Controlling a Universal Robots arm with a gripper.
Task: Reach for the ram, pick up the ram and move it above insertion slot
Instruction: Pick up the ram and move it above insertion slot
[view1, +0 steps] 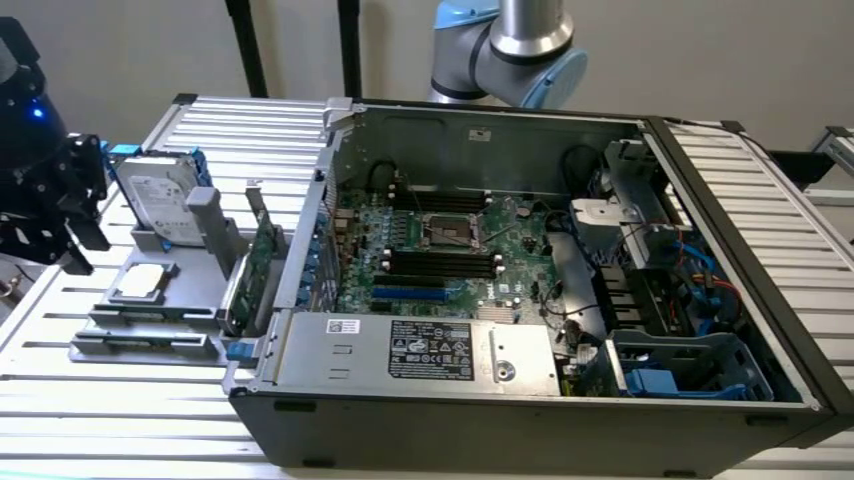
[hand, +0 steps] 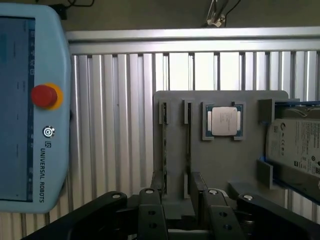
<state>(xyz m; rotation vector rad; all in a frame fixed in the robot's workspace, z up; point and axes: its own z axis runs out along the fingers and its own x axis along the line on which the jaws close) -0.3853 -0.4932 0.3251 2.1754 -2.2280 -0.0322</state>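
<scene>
Inventory: one table (view1: 120, 410) carries one open computer case (view1: 534, 425) and one grey holder (hand: 225, 165). The holder carries one processor (hand: 224, 121) and one hard drive (view1: 160, 205). One robot arm (view1: 527, 40), one hand (hand: 181, 197) with two fingers (hand: 150, 212), one teach pendant (hand: 30, 110).

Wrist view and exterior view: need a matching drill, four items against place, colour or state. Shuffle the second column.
Items:
1. hard drive
2. CPU
3. pendant button
4. motherboard

Descriptions:
A. red
B. lying flat on the grey holder
C. standing on edge, blue rails
D. inside the open case

Pairs: 1-C, 2-B, 3-A, 4-D
</scene>
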